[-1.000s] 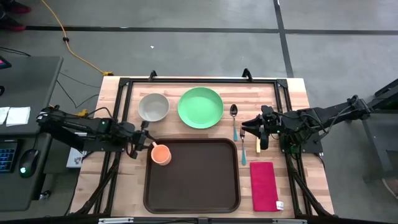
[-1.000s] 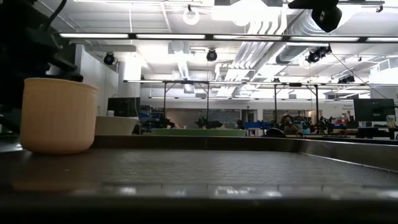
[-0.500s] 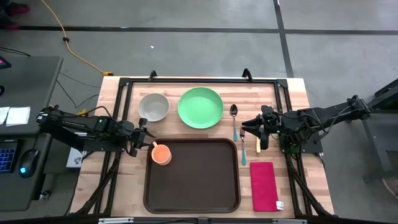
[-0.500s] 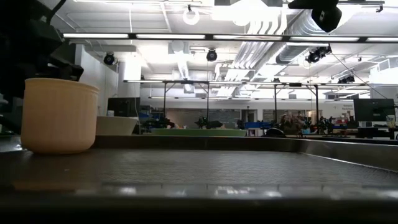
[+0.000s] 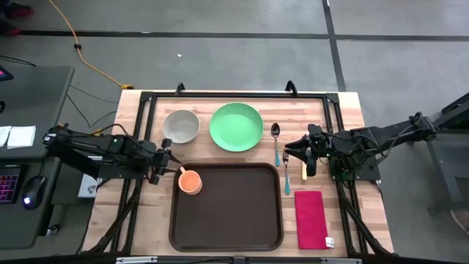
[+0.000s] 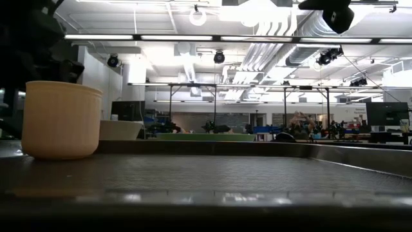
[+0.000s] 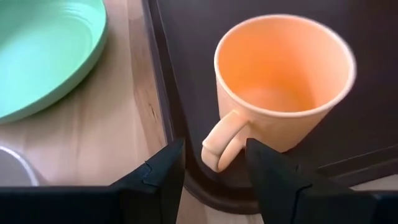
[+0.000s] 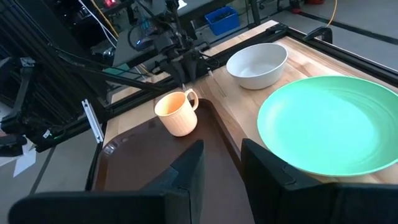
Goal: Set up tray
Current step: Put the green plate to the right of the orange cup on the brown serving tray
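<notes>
An orange cup (image 5: 190, 181) stands upright in the far left corner of the dark brown tray (image 5: 226, 213), its handle (image 7: 221, 146) pointing at my left gripper. My left gripper (image 5: 164, 170) is open just left of the cup. In the left wrist view, its fingers (image 7: 216, 152) stand on either side of the handle without touching it. My right gripper (image 5: 305, 157) is open and hovers to the right of the tray's far right corner, beside the cutlery. In the low view the cup (image 6: 61, 119) sits on the tray floor.
A green plate (image 5: 236, 126) and a white bowl (image 5: 181, 126) lie beyond the tray on the wooden table. A spoon (image 5: 276, 141) and another utensil (image 5: 286, 176) lie right of the plate. A red napkin (image 5: 311, 218) lies right of the tray. A black frame borders the table.
My left gripper has risen a little. The cup has stayed in place on the tray. My right arm has kept still.
</notes>
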Robot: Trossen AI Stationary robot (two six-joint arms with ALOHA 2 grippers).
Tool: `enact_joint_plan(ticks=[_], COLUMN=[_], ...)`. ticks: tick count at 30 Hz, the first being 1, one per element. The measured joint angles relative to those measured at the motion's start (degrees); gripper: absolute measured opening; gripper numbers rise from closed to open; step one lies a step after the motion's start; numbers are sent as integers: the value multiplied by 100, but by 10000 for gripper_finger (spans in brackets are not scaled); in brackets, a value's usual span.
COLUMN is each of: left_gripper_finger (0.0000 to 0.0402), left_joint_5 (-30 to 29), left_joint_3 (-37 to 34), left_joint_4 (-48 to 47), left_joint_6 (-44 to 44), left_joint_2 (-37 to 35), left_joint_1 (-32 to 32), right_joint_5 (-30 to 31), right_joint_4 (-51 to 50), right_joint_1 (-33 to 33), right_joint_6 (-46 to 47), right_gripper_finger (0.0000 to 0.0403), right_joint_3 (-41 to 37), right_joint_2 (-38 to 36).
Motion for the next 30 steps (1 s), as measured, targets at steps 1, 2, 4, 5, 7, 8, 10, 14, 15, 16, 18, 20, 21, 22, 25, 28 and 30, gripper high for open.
enact_joint_plan(ticks=[1,2,4,5,7,8,10,14,15,16,18,20,21,22,25,28,30], left_gripper_finger=[200,200,200,200,200,200,200,200,200,200,200,200,200,200,200,200,200], left_joint_5=[-11,-52,-250,-332,-426,-453,-470,-516,-523,-531,-530,-530,-530,-530,-530,-530,-530], left_joint_3=[115,209,320,352,371,371,371,371,371,371,371,371,371,371,371,371,371], left_joint_4=[-160,-268,-393,-412,-413,-418,-414,-376,-354,-344,-304,-219,-161,-86,218,560,758], left_joint_6=[13,19,21,23,27,27,27,40,40,38,38,38,38,40,67,172,220], left_joint_2=[-1,-3,-5,-7,-27,-31,-31,-31,-31,-31,-31,-31,-31,-31,-42,-80,-139], left_joint_1=[-1,-1,-2,-2,1,-2,1,1,1,0,-2,0,0,-1,1,1,0], right_joint_5=[0,2,2,3,58,92,139,126,131,129,97,68,46,14,-61,-67,-70], right_joint_4=[-5,-17,-121,-173,-319,-432,-590,-633,-633,-590,-405,-177,-46,56,302,443,661], right_joint_1=[-1,-1,-1,1,1,-1,1,0,0,1,0,0,-1,-1,1,0,0], right_joint_6=[0,0,0,1,56,106,196,114,99,98,105,105,105,107,181,329,298], right_gripper_finger=[83,83,83,83,83,83,83,83,83,83,83,83,83,83,83,83,83], right_joint_3=[-2,-2,-2,-2,-2,-2,-4,-55,-122,-211,-472,-787,-935,-1071,-1480,-1857,-2090], right_joint_2=[0,0,-2,-3,-26,-53,-155,-440,-538,-651,-895,-1142,-1257,-1378,-1713,-2004,-2172])
